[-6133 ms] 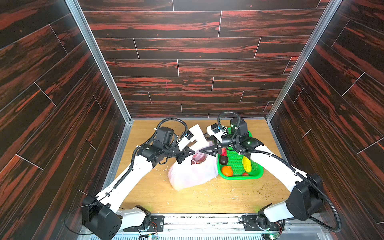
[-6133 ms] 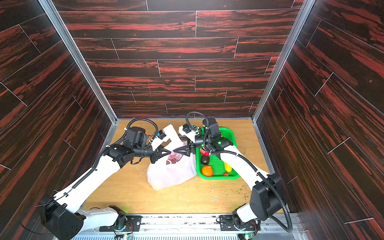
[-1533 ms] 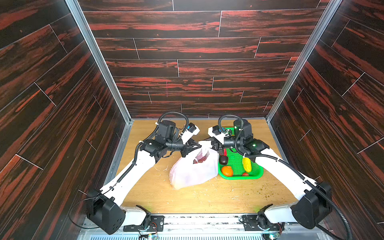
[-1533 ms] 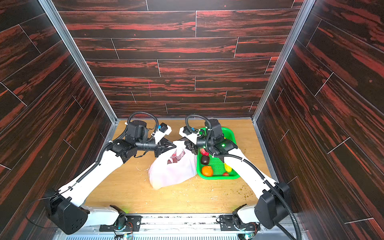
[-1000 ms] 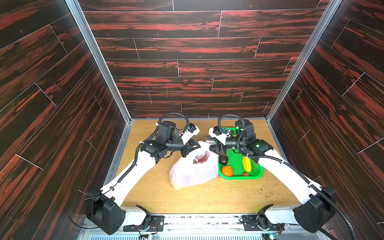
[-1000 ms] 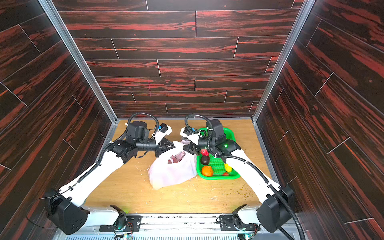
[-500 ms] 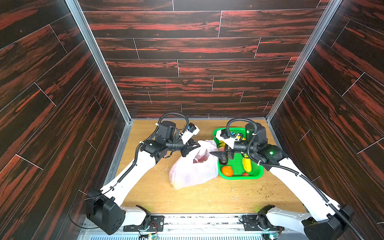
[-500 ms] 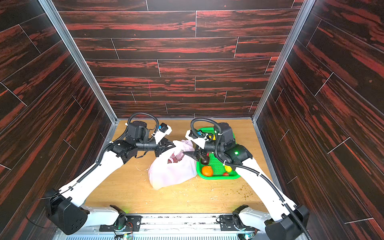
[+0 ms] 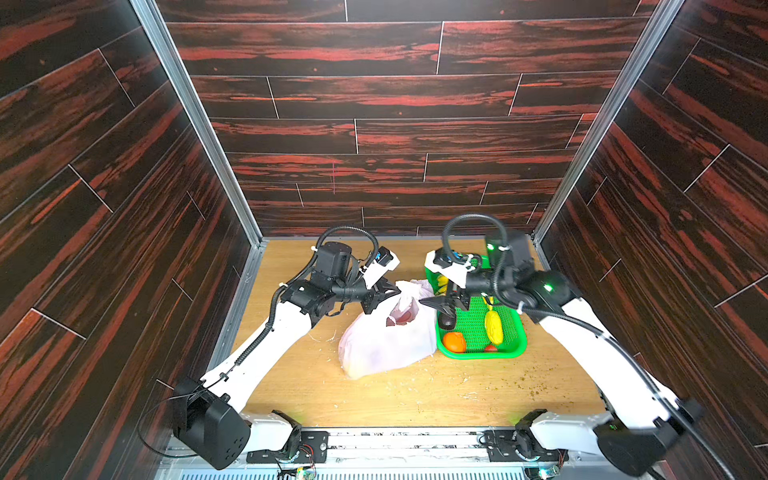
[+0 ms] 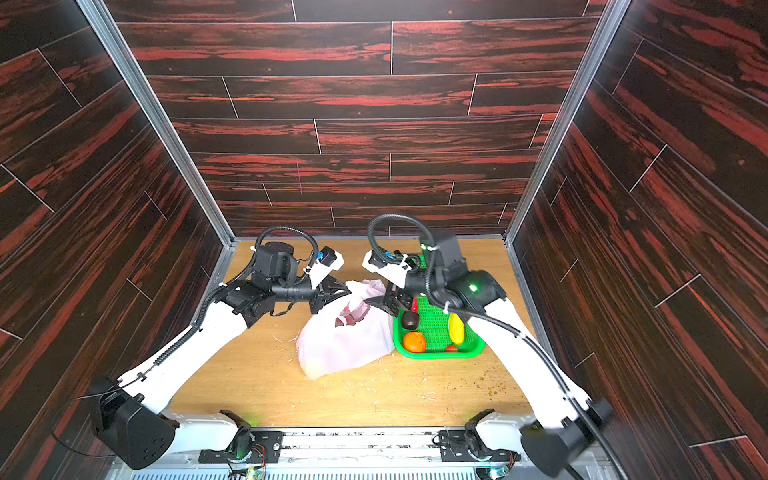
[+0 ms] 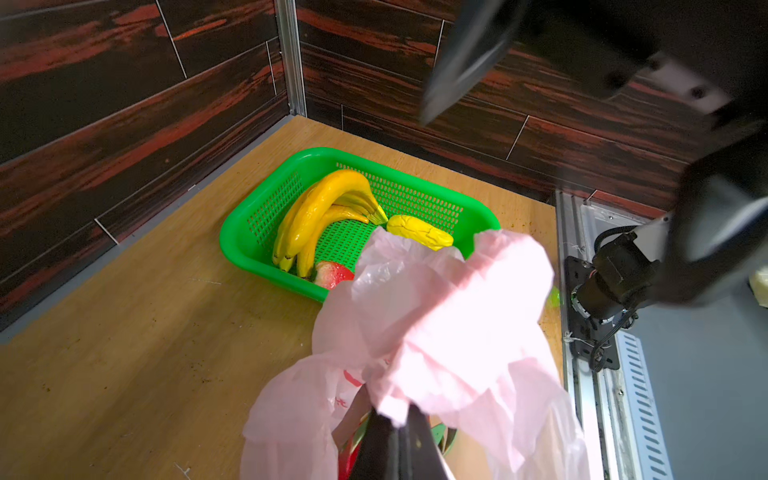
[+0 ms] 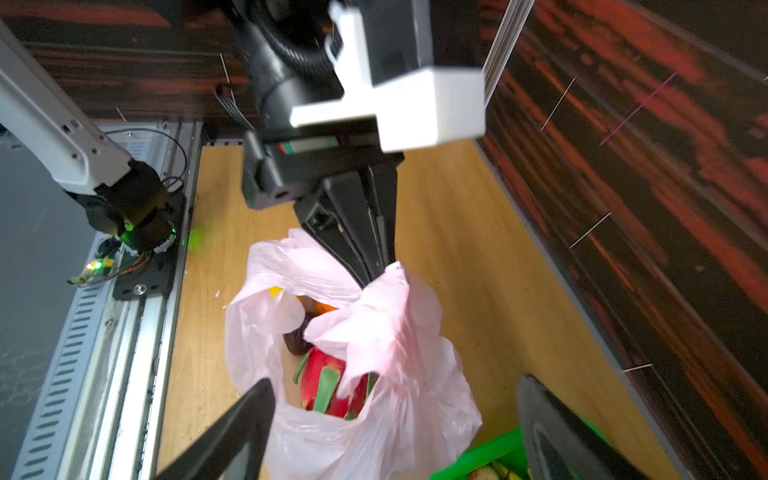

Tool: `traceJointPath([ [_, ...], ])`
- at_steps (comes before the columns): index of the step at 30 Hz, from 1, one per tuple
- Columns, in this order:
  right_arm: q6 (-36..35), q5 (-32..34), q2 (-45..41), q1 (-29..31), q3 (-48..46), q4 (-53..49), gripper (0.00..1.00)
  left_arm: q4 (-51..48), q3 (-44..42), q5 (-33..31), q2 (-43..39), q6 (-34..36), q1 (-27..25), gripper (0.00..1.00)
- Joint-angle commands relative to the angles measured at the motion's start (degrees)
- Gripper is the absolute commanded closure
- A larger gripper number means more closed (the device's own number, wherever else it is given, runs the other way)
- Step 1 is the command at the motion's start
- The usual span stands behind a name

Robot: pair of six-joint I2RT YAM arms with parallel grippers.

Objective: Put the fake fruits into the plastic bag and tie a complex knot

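The near strip of the table [image 9: 415, 395] is bare wood with scattered crumbs [image 9: 536, 384]. Beyond it the plastic bag [image 9: 386, 338] sits slumped on the table left of centre, its side touching the green mesh basket [image 9: 478, 354] on its right. At the basket's near end lie an orange [image 9: 454, 341] and a strawberry [image 9: 491, 348]. Further in are a long, ridged yellow fruit [image 9: 493, 327] and a dark purple ball [image 9: 446, 322], the ball close to the wall nearest the bag.

The bag's mouth gapes upward, and the right wrist view looks into it. A pink-green dragon fruit [image 12: 328, 382] sits uppermost, with a dark fruit [image 12: 296, 341] and an orange-coloured fruit [image 12: 323, 307] deeper in.

The left hand [image 9: 390, 293] is clenched on a bunched fold of the bag's upper edge and holds it up off the table. The right hand [image 9: 441, 305] hovers above the line where bag and basket meet, released, its jaws spread wide with nothing in them.

At the basket's far end rests the banana bunch [image 11: 324, 212], with a second strawberry [image 11: 332, 274] by its tips.
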Motion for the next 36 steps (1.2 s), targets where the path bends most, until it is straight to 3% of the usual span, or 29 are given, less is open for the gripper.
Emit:
traceJointPath([
  [1,-3.4,-2.3,3.8,0.7,2.9,-4.5,0.09,-0.9,0.0,0.1,-1.9,3.5,-0.1,1.0],
  [6,-6.5,-5.9,8.5,0.7,6.5,-7.4,0.14,-0.6,-0.3,0.1,-2.3,4.4,-0.1,1.0],
  [20,-6.0,-9.6,13.4,2.2,7.3,-6.2,0.34,0.0,-0.3,0.1,-2.3,5.6,-0.1,1.0],
  [36,-3.5,-8.2,12.9,2.9,3.8,-3.1,0.93,1.6,-0.1,-1.3,-3.9,2.8,-0.1,1.0],
])
